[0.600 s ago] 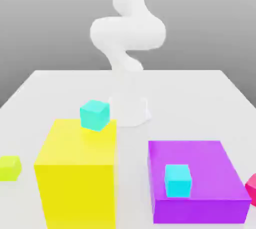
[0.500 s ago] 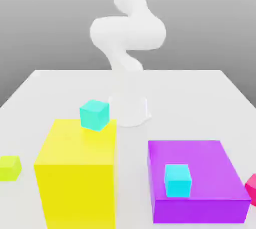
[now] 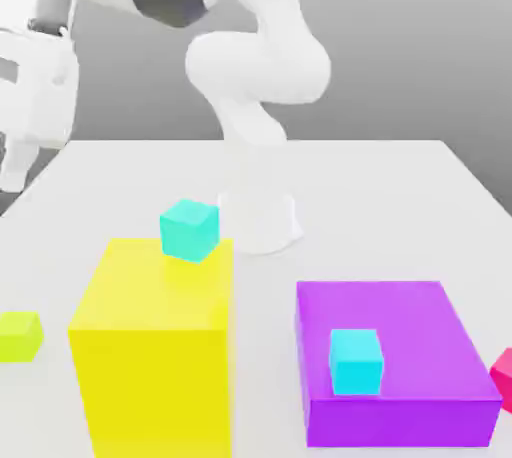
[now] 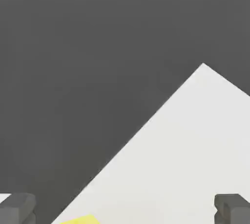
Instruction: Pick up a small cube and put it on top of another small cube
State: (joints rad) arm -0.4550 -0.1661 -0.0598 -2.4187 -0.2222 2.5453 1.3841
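Observation:
The small cube (image 3: 18,336) is lime yellow-green and rests on the white table (image 3: 370,196) at the exterior view's left, beside the big yellow block (image 3: 155,346). My gripper (image 3: 10,171) hangs high over the table's left side, well above the cube. In the hand view the gripper (image 4: 124,211) is open, its two dark fingertips (image 4: 17,208) stand wide apart with nothing between them, over the table's corner. A yellow sliver (image 4: 80,219) shows between them; I cannot tell which yellow thing it is.
A cyan cube (image 3: 189,229) sits on the yellow block's back edge. Another cyan cube (image 3: 356,360) lies on the flat purple block (image 3: 400,316). A pink-red cube (image 3: 503,378) is at the right edge. The arm's base (image 3: 260,221) stands mid-table.
The arm's upper links and hand have swung into the exterior view at the upper left. All the cubes and blocks have stayed put.

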